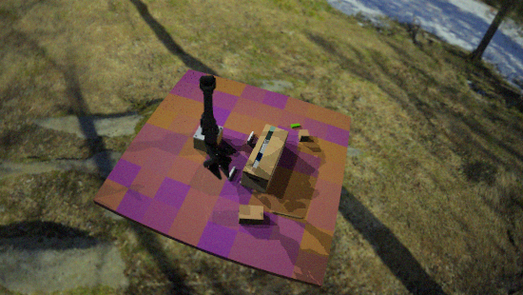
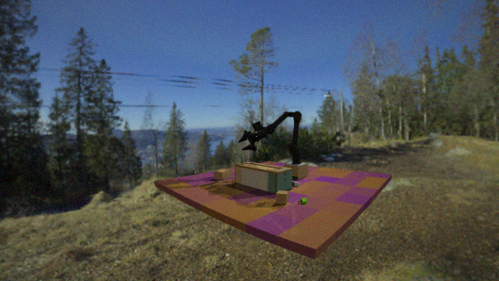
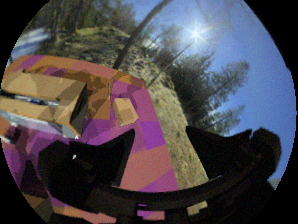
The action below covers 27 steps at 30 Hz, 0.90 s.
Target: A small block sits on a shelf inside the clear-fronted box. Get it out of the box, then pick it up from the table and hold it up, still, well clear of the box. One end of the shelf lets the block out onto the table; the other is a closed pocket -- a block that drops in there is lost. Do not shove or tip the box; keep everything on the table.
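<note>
The black arm's fingers (image 2: 249,141) hang spread wide and empty beside the long tan cardboard box (image 1: 265,157). The small green block (image 1: 296,126) (apparently the task's block) lies on the purple-and-orange checkered worktop (image 1: 181,224), already outside the box. Best to descend straight over it, clear of the box, and straddle it squarely with both fingers.

The box (image 1: 266,154) looks like matt brown cardboard (its top has a long dark slot). The table (image 1: 181,224) is a matt, flat-coloured checkered board. The arm (image 1: 209,114) is dull black.
</note>
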Each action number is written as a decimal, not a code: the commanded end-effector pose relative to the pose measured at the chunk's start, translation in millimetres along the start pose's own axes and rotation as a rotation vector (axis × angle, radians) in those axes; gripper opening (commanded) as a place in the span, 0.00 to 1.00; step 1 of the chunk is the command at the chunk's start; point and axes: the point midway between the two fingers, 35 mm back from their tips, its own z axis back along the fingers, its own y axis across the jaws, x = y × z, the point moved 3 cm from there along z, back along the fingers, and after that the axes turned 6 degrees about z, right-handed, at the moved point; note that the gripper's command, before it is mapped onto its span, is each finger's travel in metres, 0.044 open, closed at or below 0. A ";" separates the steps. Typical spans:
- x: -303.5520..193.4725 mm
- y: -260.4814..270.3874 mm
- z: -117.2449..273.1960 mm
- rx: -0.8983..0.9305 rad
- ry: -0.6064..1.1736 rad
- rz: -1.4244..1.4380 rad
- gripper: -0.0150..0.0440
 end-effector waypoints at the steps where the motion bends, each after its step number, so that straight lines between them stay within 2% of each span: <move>1: 0.9 0.8 -0.5 0.004 0.000 0.001 0.93; 11: 54.6 50.0 -17.2 0.211 0.006 0.110 0.93; 16: 103.3 102.3 -15.0 0.398 0.017 0.267 0.93; 21: 143.6 157.9 5.6 0.581 0.050 0.489 0.93; 27: 172.5 218.5 52.4 0.782 0.106 0.864 0.93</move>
